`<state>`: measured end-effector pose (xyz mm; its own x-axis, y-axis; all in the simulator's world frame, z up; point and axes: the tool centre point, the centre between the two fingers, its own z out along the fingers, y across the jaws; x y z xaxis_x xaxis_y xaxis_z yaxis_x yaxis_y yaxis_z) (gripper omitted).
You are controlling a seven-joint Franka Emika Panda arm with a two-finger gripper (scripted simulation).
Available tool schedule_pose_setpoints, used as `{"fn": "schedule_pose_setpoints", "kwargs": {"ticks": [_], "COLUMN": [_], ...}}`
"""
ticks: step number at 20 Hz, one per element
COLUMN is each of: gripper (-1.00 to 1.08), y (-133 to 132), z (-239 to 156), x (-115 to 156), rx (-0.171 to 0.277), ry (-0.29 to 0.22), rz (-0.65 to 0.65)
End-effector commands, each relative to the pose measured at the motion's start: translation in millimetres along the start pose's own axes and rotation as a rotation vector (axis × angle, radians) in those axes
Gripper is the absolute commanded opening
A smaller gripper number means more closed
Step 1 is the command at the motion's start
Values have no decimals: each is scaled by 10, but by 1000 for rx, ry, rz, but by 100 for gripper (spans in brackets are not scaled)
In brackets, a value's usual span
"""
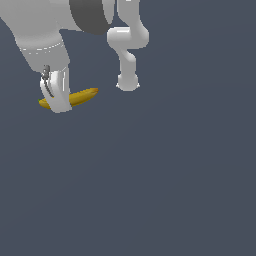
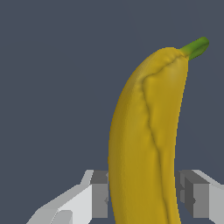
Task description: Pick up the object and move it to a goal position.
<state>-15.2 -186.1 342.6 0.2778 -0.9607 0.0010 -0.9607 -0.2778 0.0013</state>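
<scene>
White and blocky, the gripper (image 1: 58, 102) sits in the upper left of the exterior view, its fingers (image 2: 99, 199) clenched on either side of the banana (image 1: 82, 96). The yellow fruit lies nearly level across them, sticking out both sides. In the wrist view it stands upright mid-frame, ending in a green stem (image 2: 196, 47). Behind is a plain slate-grey ground (image 1: 165, 190).
</scene>
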Motion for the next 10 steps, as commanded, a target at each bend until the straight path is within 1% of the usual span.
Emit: {"fn": "schedule_pose_setpoints", "kwargs": {"ticks": [1,5,10], "gripper": [-100,-100,-100], "y": [-4,-15,-31], "z": [-228,-511,-748], "x": [86,205,304], "rx": [1,1,1], "ry": [0,0,0], "rz": [-1,-2,-3]}}
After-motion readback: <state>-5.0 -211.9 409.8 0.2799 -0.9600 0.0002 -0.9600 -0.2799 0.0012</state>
